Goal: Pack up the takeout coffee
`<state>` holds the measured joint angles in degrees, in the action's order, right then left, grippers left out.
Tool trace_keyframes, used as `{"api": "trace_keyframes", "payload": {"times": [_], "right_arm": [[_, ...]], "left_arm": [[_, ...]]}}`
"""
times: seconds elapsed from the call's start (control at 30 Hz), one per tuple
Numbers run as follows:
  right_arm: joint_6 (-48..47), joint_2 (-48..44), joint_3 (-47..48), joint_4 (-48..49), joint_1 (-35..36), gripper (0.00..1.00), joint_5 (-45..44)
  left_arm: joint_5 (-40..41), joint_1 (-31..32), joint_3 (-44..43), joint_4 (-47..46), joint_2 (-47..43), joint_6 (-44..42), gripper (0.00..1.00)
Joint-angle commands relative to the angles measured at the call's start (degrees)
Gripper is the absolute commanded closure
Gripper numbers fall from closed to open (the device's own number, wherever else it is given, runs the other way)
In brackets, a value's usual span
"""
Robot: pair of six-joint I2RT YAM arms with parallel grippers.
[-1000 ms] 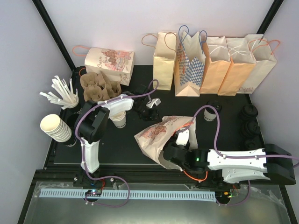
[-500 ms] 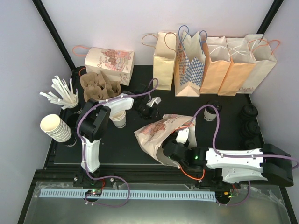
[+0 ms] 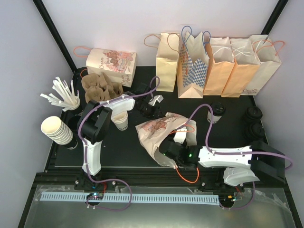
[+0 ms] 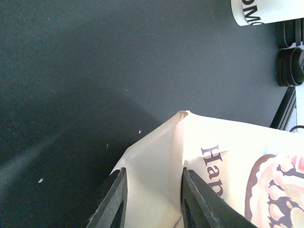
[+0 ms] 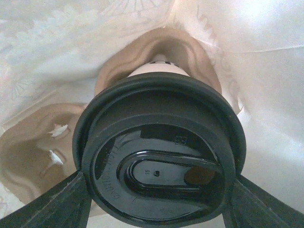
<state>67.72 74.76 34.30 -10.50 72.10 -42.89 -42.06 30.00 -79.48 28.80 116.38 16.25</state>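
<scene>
- My right gripper [image 5: 159, 181] reaches into the printed paper bag [image 3: 156, 129], which lies on its side in the middle of the table [image 4: 71, 71].
- Its fingers stand wide, pressed against either side of the takeout coffee [image 5: 159, 156] at the black lid.
- That cup sits in a well of the brown pulp carrier [image 5: 28, 156] inside the bag.
- My left gripper [image 4: 153, 176] straddles the bag's far corner fold, fingers narrow. I cannot tell whether they pinch the paper.
- Another capped cup [image 3: 216, 113] stands on the table, to the right of the bag.
</scene>
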Motion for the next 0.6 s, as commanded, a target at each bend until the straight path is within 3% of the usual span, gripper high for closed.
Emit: {"api": "trace_keyframes", "payload": {"times": [0.0, 0.57], "right_arm": [[0.2, 4.9, -2.2, -4.2, -4.5, 0.66, 10.5], [-1.1, 0.3, -4.9, -3.0, -8.8, 0.66, 11.5]], "left_arm": [[-3.4, 2.5, 1.3, 7.4, 3.0, -1.9, 0.66], [-4.1, 2.6, 3.3, 7.6, 3.2, -3.0, 0.67]]}}
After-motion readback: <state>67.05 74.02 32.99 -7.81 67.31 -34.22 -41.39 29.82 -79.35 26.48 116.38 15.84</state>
